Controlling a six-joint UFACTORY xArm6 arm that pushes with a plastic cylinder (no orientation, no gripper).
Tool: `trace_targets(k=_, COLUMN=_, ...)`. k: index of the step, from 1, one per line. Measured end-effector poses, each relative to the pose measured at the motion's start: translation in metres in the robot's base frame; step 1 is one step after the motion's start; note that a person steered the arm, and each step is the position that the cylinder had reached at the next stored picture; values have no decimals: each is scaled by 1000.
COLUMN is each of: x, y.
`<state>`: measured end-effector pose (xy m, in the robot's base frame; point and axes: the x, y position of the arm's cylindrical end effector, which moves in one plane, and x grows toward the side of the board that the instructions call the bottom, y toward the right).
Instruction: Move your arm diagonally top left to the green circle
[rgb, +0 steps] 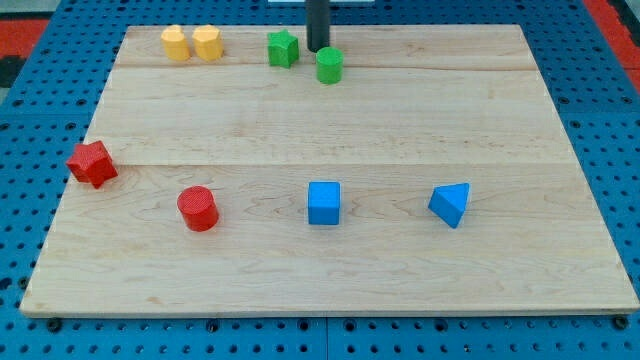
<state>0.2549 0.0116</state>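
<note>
The green circle is a short green cylinder near the view's top, a little right of centre-left. My tip is the end of a dark rod coming down from the view's top edge. It stands just above and left of the green circle, very close to it, between it and the green star on its left. Whether the tip touches the circle cannot be told.
Two yellow blocks sit side by side at the top left. A red star-like block lies at the left edge, a red cylinder below centre-left, a blue cube at bottom centre, a blue wedge to its right. The wooden board lies on a blue pegboard.
</note>
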Motion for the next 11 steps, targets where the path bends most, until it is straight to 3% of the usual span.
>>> trace_targets(k=1, x=88, y=21)
trace_targets(k=6, x=71, y=53)
trace_targets(k=7, x=80, y=16)
trace_targets(k=8, x=92, y=-56)
trace_targets(k=11, x=159, y=-6)
